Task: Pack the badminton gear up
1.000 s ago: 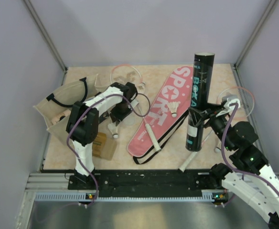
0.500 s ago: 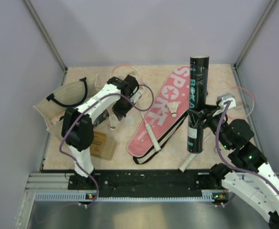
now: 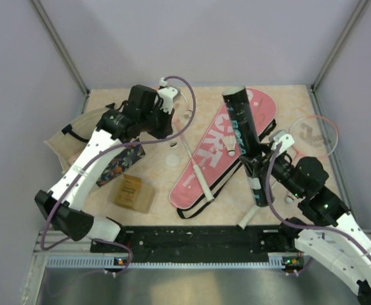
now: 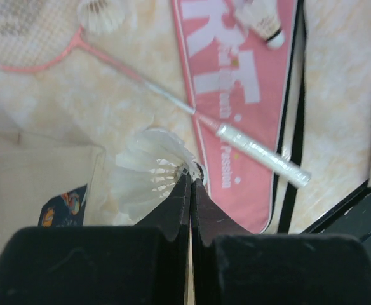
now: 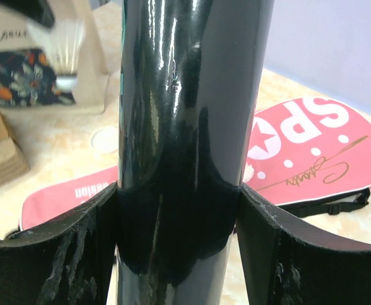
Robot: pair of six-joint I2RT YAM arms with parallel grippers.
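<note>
My left gripper [image 4: 191, 181] is shut on the skirt of a white feather shuttlecock [image 4: 148, 178], held in the air above the table beside the beige tote bag [image 4: 39, 178]. Another shuttlecock [image 3: 230, 147] lies on the pink "SPORT" cover [image 3: 212, 159]. One pink-rimmed racket [image 4: 26, 38] lies flat, its white handle [image 4: 262, 155] resting on the cover. My right gripper [image 5: 179, 210] is shut on the black tube [image 3: 242, 124], which is lifted and leans left over the cover. The second racket [image 3: 314, 131] lies at the right.
A small brown cardboard box [image 3: 133, 192] sits near the front left. The tote bag [image 3: 77, 143] slumps at the left edge. A white round lid [image 3: 171, 160] lies on the table between the bag and the cover. Grey walls close in three sides.
My left gripper closed on the shuttlecock by the box and lifted it up and back. The right gripper tilted the tube from upright to leaning left.
</note>
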